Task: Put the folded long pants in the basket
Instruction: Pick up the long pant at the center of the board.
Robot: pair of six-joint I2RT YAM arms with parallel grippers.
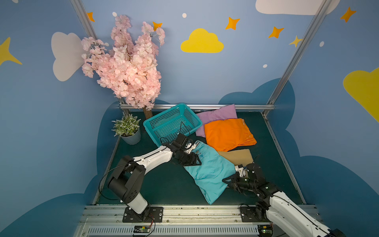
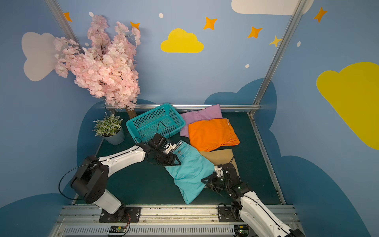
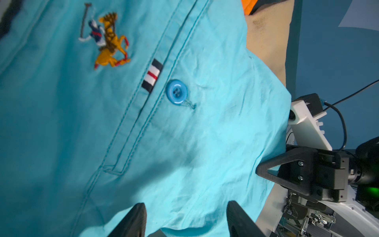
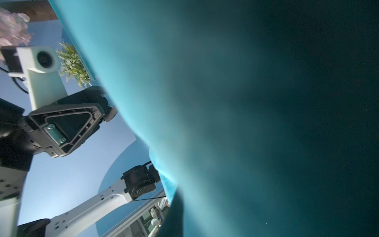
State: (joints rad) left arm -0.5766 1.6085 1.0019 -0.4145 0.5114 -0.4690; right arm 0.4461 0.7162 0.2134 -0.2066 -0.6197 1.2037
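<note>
The dark counter (image 1: 155, 184) carries everything. The teal basket (image 1: 162, 113) stands empty at its far side, and none of the four garments is in it.

The turquoise pants (image 1: 209, 170) lie nearest, slantwise, one edge resting on the tan pants (image 1: 238, 157). The orange pants (image 1: 227, 133) overlap both the tan pair and the lilac pants (image 1: 217, 113) beside the basket.

The right pincer (image 1: 225, 181) is closed at the turquoise pants' right edge. Cloth fills its wrist view, so it most likely has that edge pinched. The left pincer (image 1: 198, 162) sits over the waistband end with its jaws apart, holding nothing.

The main risk is a lift from one side only. The free end would sag, the fold would open, and the trailing cloth could catch the basket's rim or shove the light basket away.

A shallow pinch could also slip under the garment's weight. A deep pinch by either pincer might take in the tan pants beneath and drag them along.
</note>
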